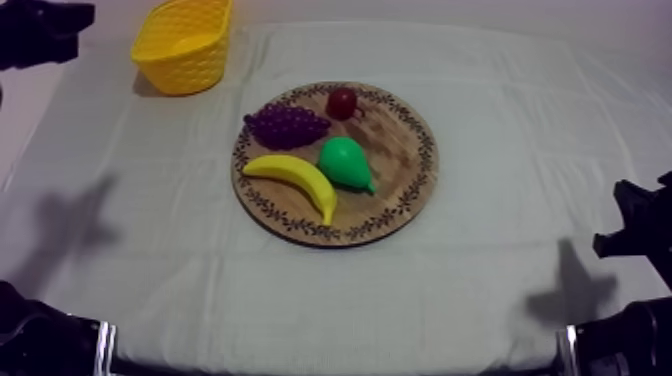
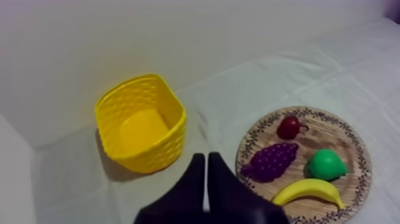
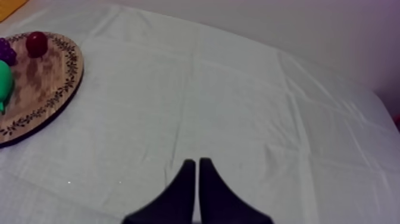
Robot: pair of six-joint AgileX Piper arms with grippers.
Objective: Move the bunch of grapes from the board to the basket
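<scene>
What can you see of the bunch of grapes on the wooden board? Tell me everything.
The bunch of grapes is dark purple, a bumpy cluster of small round beads, plastic by its look. It lies flat on the round wooden board, on the side nearest the yellow basket, narrow end toward the small red fruit. The banana lies apart from it. Nothing grips it.

Items counted on inspection: one wooden board (image 1: 400, 150), round with a patterned rim; one yellow basket (image 1: 185, 70); one grey-white cloth (image 1: 480, 260). Toy fruit came to four pieces, one of each kind: one bunch of grapes (image 1: 287, 125), one banana (image 1: 295, 177), one pear (image 1: 345, 163) and one small red fruit (image 1: 341, 102). Seven items were recorded in total.
</scene>
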